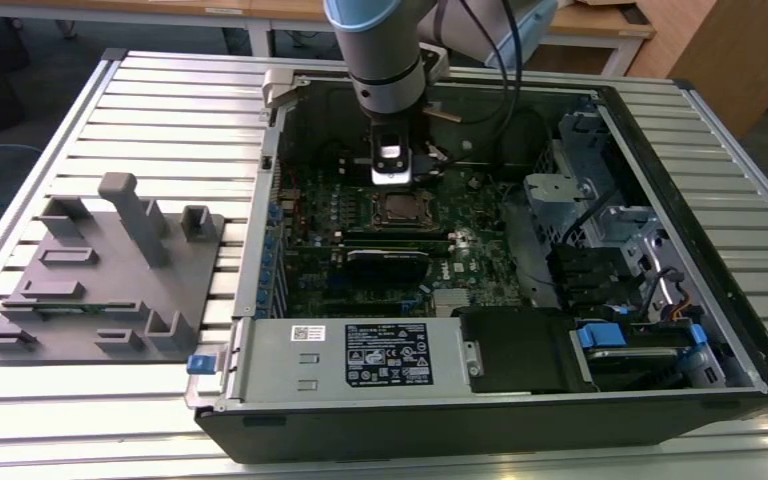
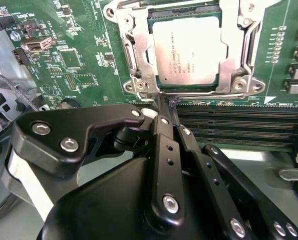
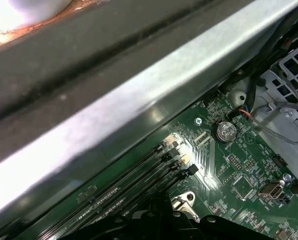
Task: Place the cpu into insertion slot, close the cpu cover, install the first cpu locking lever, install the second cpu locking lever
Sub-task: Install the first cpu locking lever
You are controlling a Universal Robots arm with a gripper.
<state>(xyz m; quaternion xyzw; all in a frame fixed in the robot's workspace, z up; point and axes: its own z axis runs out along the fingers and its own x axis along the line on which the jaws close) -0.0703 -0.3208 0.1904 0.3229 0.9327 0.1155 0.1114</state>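
Inside the open computer case [image 1: 491,410], on the green board [image 1: 315,255] and toward the case's far wall, sits the insertion slot [image 2: 199,89]. The cpu [image 2: 189,47] lies in it with its dull metal top facing up. The cpu cover [image 2: 236,40] lies flat over the chip, its square window framing the metal top, so the first two steps look done.

The gripper [image 2: 165,102] hangs from the arm at the slot's edge nearest the memory slots [image 2: 229,125]. In the exterior view it [image 1: 391,170] stands just beyond the socket, toward the far wall. Its jaws are drawn together with no gap between the fingertips. They sit just beside, perhaps touching, a thin bright wire end [image 2: 175,101] that looks like part of a locking lever. Whether they pinch it I cannot tell.

I judge that the lever work is in hand. I cannot tell whether either lever is hooked down, because the bright rim around the cover hides the catches. Seating a lever would call for pressing the wire down toward the board and tucking it sideways under its catch. There is little room between the cover's corner and the first memory slot, so the fingertips must stay narrow and low without scraping the board.

A grey fixture [image 1: 104,270] lies on the slatted table [image 1: 157,100], close beside the case's side wall.
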